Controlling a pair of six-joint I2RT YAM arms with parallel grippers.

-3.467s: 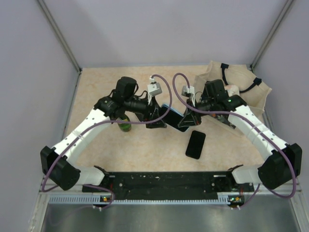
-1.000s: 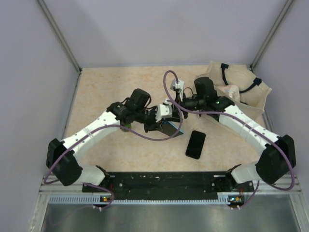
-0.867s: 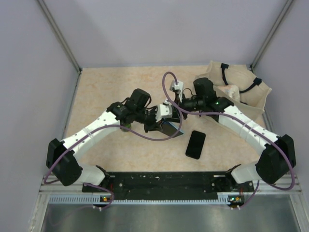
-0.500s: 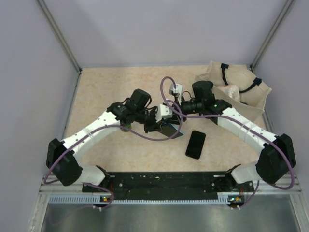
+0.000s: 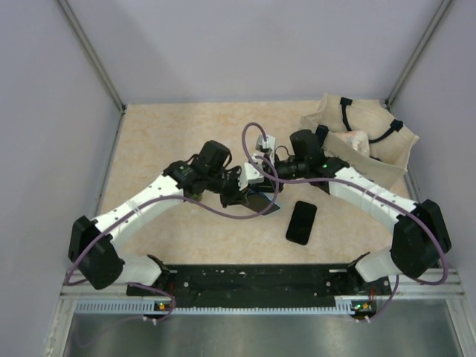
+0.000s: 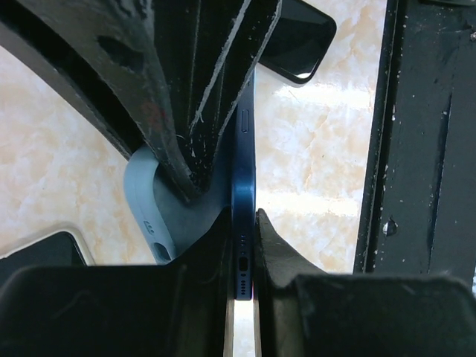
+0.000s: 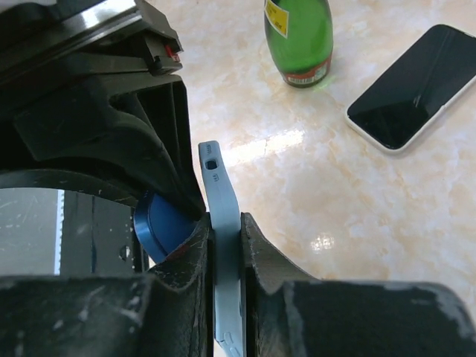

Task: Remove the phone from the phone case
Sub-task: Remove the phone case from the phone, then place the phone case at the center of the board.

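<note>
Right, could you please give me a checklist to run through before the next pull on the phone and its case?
1. Grip: left hand shut on the phone by its edge: ok.
2. Grip: right hand shut on the case: ok.
3. One end of the case curled off the phone: ok.
4. Phone wholly clear of the case: not yet, the case is still round part of it.
5. Spare black phone lies apart from both hands: ok.

Overhead rear view, wrist close-ups sharing phone point(image 6: 244, 171)
</note>
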